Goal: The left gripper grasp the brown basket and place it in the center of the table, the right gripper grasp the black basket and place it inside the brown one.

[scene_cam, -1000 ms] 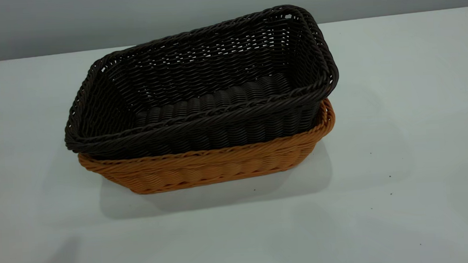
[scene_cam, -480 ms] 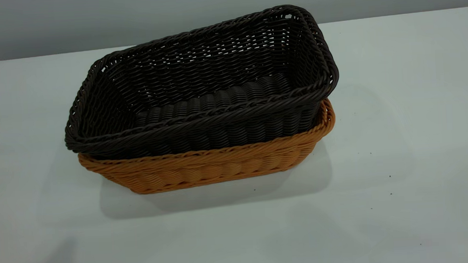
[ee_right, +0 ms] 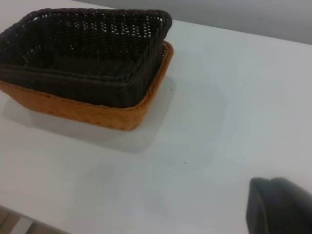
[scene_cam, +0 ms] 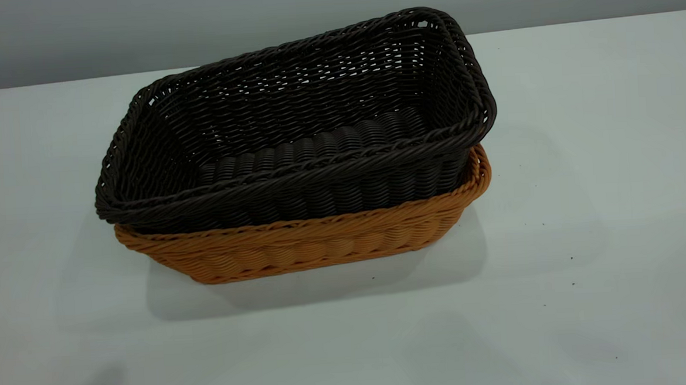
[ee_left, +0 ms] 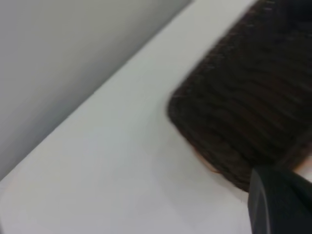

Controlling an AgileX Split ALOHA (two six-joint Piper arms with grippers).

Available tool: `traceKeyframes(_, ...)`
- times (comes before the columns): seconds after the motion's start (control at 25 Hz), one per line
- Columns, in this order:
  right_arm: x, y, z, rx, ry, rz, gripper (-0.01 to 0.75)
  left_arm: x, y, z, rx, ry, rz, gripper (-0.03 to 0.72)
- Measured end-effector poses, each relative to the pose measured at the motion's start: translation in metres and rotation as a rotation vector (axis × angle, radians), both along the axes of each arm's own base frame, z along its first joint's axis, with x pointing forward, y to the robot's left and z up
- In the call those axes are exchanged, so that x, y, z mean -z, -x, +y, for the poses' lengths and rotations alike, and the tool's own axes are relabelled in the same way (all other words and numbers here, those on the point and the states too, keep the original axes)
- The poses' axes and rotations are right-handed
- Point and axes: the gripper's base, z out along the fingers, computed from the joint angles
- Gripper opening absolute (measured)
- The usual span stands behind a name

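The black basket [scene_cam: 293,130] sits nested inside the brown basket [scene_cam: 299,247], tilted so its far right corner stands higher. Both rest near the middle of the white table [scene_cam: 584,203]. No arm shows in the exterior view. In the left wrist view a dark part of the left gripper [ee_left: 280,202] shows close beside the black basket [ee_left: 243,112], with a thin orange edge of the brown basket [ee_left: 207,165] under it. In the right wrist view a dark part of the right gripper [ee_right: 280,207] hovers over bare table, well away from the black basket [ee_right: 83,53] and the brown basket [ee_right: 73,109].
A grey wall [scene_cam: 135,27] rises behind the table's far edge. A few tiny dark specks [scene_cam: 571,258] lie on the tabletop to the right of the baskets. The table's near edge shows in the right wrist view [ee_right: 19,222].
The baskets have not moved. A faint shadow at the table's front left corner has shifted slightly.
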Motion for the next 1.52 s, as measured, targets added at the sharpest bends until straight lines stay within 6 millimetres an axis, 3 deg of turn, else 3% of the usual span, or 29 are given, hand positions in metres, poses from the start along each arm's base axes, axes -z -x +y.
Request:
traceKeyframes(0.16,0.0,0.0,0.0,-0.001,0.0,0.0,0.003,0.003,0.013,-0.002,0.161,-0.031,0.072,-0.001)
traceKeyframes(0.44,0.0,0.0,0.0,-0.001,0.001,0.0,0.003,0.001,0.059,0.009,0.489,0.055,0.197,-0.001)
traceKeyframes(0.64,0.0,0.0,0.0,-0.001,0.002,-0.001,0.003,0.024,0.079,0.022,0.555,0.093,0.253,-0.001)
traceKeyframes(0.88,0.0,0.0,0.0,-0.002,0.002,-0.001,0.003,0.061,0.08,0.036,0.422,0.131,0.265,-0.001)
traceKeyframes(1.16,0.0,0.0,0.0,-0.002,-0.001,0.0,0.003,0.062,0.081,0.05,0.333,0.127,0.219,-0.001)
traceKeyframes(1.32,0.0,0.0,0.0,-0.002,-0.001,0.0,0.003,0.064,0.083,0.062,0.178,0.137,0.234,-0.001)
traceKeyframes(1.52,0.0,0.0,0.0,-0.002,-0.001,0.0,0.003,0.062,0.09,0.073,-0.074,0.288,0.207,-0.001)
